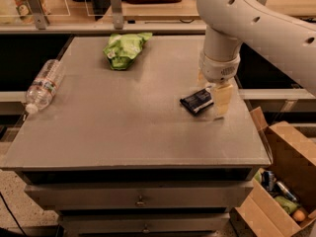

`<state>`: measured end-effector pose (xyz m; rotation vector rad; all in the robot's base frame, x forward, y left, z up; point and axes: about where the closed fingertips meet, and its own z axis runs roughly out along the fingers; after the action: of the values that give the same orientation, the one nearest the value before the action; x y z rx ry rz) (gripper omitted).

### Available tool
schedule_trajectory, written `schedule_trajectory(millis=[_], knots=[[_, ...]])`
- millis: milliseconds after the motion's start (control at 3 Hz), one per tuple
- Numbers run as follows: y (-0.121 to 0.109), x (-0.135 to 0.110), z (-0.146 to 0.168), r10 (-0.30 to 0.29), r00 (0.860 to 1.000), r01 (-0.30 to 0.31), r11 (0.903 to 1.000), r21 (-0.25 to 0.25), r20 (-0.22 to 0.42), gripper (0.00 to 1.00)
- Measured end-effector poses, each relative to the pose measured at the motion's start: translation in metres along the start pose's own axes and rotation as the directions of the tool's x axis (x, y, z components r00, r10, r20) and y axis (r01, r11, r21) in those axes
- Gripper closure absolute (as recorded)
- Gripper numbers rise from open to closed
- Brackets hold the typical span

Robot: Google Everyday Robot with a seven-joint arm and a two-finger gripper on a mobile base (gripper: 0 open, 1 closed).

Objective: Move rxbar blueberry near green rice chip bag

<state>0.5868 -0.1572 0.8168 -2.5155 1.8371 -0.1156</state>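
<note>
The rxbar blueberry, a dark navy flat bar, lies on the grey table at the right side. My gripper hangs straight down over the bar's right end, low over the table. It is open: one pale finger stands just right of the bar, and the other shows partly behind the bar. The green rice chip bag, lime green and wrinkled, lies at the far middle of the table, well left of and beyond the bar.
A clear plastic water bottle lies on its side near the table's left edge. An open cardboard box with items stands on the floor at the right. A shelf with railings runs behind the table.
</note>
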Motion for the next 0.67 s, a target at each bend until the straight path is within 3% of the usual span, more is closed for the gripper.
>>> schedule_trajectory(millis=[667], knots=[[-0.0005, -0.0006, -0.0058, -0.002, 1.000, 0.002, 0.9999, -0.010, 0.003, 0.87]])
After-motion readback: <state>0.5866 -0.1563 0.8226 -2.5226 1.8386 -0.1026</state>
